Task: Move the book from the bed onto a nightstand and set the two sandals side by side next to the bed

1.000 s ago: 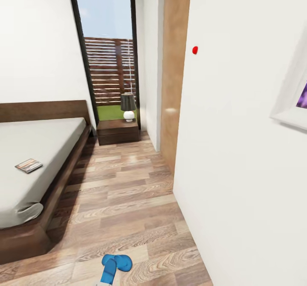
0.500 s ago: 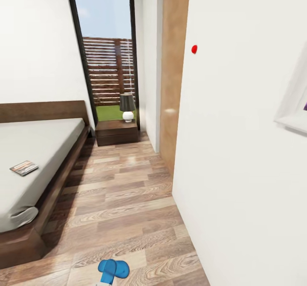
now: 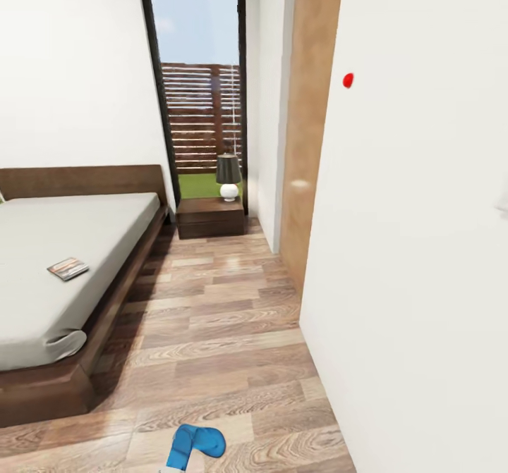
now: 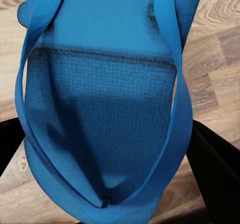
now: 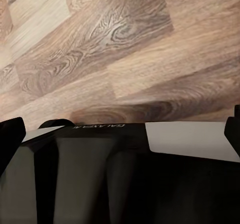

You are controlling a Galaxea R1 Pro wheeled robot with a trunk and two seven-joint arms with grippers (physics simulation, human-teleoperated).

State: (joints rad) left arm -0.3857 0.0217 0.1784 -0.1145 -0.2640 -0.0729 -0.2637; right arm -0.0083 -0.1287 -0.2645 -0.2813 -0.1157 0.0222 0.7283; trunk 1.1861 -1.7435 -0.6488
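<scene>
Here we carry one blue sandal (image 4: 102, 108) between the left gripper's (image 4: 107, 159) dark fingers, closed on it, low over the plank floor (image 3: 226, 332). The right gripper is open and empty. The book (image 3: 68, 268) lies on the bed (image 3: 77, 247); next we should lower the sandal beside the bed frame.

Room bright, even daylight from the window (image 3: 201, 92) at far end. Soft shadow on floor (image 3: 226, 332) along the bed (image 3: 70, 247), on its right side. Faint glare patch on wood panel (image 3: 302, 184) right of window. Renders slightly soft; sandal (image 4: 105, 108) close-up grainy, self-shadowed.
</scene>
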